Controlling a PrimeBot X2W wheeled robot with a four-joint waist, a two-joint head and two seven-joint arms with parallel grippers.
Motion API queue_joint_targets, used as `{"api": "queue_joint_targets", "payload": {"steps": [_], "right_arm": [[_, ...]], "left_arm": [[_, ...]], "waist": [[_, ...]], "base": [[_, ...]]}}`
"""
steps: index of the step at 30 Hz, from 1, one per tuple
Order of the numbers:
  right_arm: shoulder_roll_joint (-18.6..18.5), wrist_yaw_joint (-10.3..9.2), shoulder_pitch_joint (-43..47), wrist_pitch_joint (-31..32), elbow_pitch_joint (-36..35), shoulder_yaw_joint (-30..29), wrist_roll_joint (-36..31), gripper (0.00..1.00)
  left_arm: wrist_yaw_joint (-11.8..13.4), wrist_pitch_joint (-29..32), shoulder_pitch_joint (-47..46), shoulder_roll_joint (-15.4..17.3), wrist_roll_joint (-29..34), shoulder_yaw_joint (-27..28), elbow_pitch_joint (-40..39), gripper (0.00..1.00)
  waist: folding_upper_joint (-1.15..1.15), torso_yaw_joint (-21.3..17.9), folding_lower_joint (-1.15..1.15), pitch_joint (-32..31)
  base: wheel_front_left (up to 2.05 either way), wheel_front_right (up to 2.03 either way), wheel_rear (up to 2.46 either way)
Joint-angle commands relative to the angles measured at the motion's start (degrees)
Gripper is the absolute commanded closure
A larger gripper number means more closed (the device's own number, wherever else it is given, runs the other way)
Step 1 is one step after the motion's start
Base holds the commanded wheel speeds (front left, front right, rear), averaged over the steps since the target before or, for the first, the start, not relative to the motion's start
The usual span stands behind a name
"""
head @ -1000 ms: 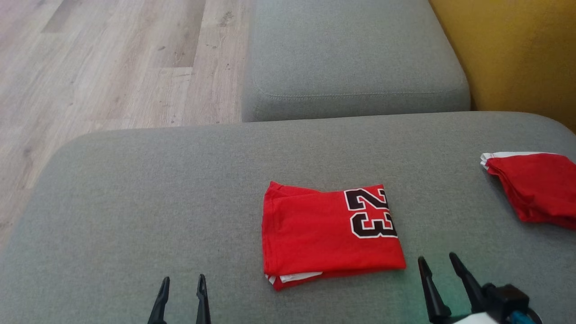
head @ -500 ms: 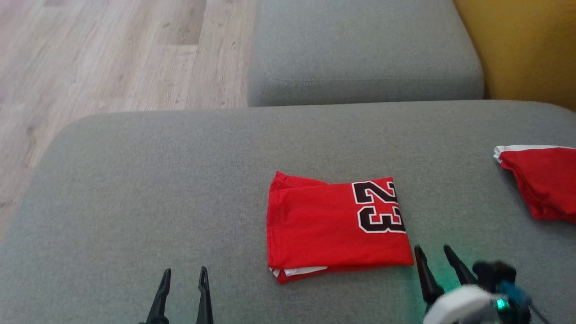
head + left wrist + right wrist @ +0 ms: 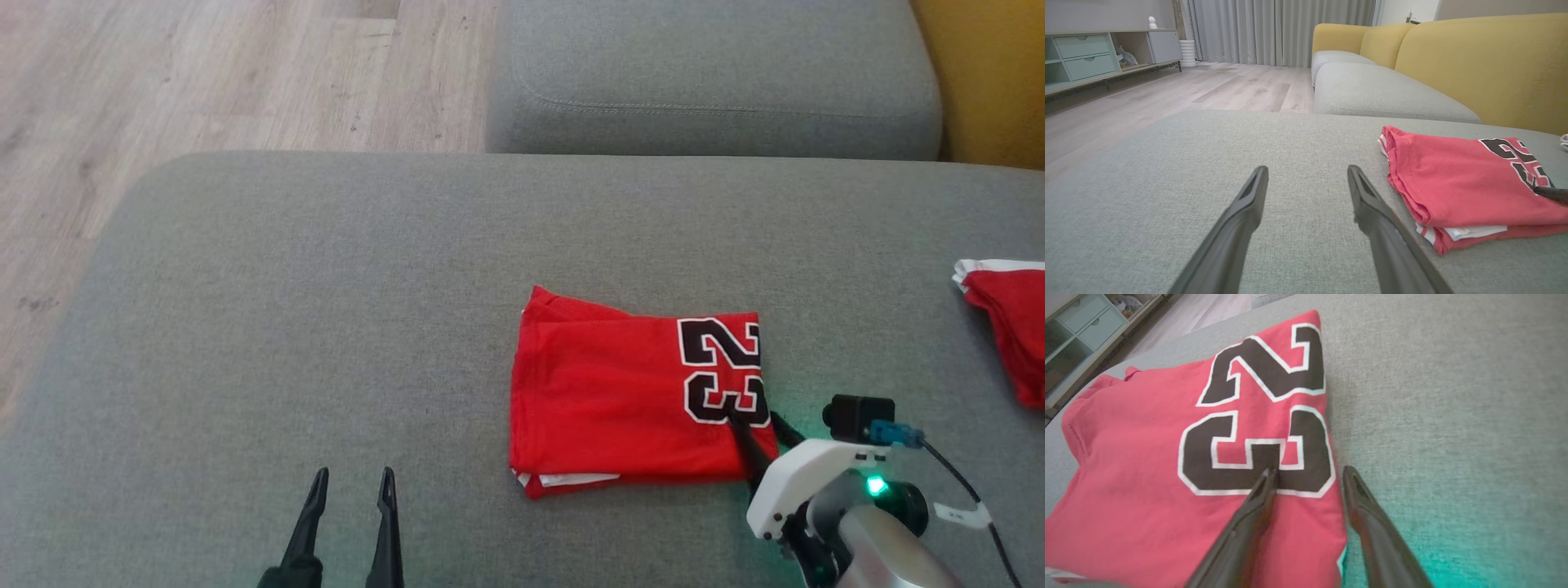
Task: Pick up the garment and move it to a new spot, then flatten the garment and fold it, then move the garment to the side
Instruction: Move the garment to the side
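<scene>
Head view steeply down from above, wrist views low and close over the cushion (image 3: 326, 286), red garment (image 3: 620, 400) common to all.

A broad grey fabric seat (image 3: 326, 286) lies in the foreground, with a second grey cushion (image 3: 710, 73) beyond it and mustard-yellow backrests (image 3: 1486, 69) rising along their side. Pale wood-plank flooring (image 3: 204, 73) runs from the sofa to full-length grey curtains (image 3: 1274, 30) at the far wall. A low sideboard (image 3: 1086, 57) with pale green drawers stands along the side wall, and the light is soft and even.
</scene>
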Motion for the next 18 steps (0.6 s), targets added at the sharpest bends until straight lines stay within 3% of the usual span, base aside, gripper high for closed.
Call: {"api": "queue_joint_targets", "payload": {"steps": [1,8,18], "right_arm": [[-0.31,-0.04,-2.28,-1.31,-0.50,1.76,0.37,1.00],[-3.59,-0.04,-6.31,-6.39,1.65,1.84,-0.61,1.00],[-12.07,-0.04,-14.49,-7.45,0.58,-0.51,-3.93,1.00]], "left_arm": [[0.09,-0.70,-2.51,-0.42,0.27,1.64,-1.61,0.00],[1.14,-0.70,-2.63,-0.42,0.23,1.47,-3.19,0.00],[0.96,-0.70,-4.39,-0.42,-1.33,0.47,-4.76,0.00]], "waist": [[0.00,-0.02,-0.01,0.10],[0.00,-2.66,-0.01,1.18],[0.00,-8.44,-0.01,5.49]], "base": [[0.00,0.00,0.00],[0.00,0.00,0.00],[0.00,0.00,0.00]]}}
